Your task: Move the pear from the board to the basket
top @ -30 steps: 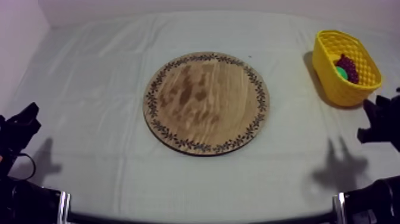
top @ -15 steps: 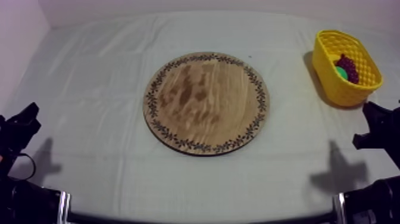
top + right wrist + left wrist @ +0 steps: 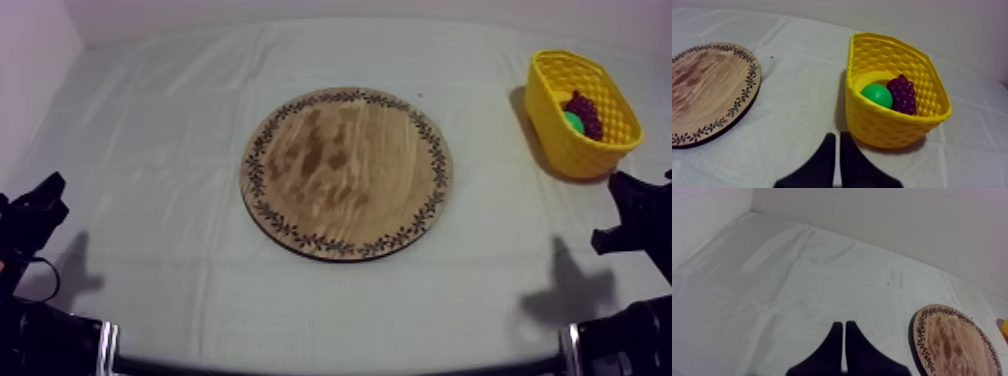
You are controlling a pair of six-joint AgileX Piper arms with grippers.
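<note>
The round wooden board lies mid-table with nothing on it. At the far right stands the yellow basket, holding a green rounded fruit and a bunch of dark grapes. The right wrist view looks into that basket: the green fruit sits beside the grapes. My right gripper is shut on nothing, a little in front of the basket; from above it is about halfway down the right edge. My left gripper is shut and holds nothing, resting at the left edge.
Grey-white cloth covers the table, with open cloth between the board and the basket. The board's rim lies to one side of my right gripper, and the board shows beyond my left fingers. A pale wall runs along the back.
My right gripper has closed, staying almost where it was beside the basket. The left arm, board and basket are as before.
</note>
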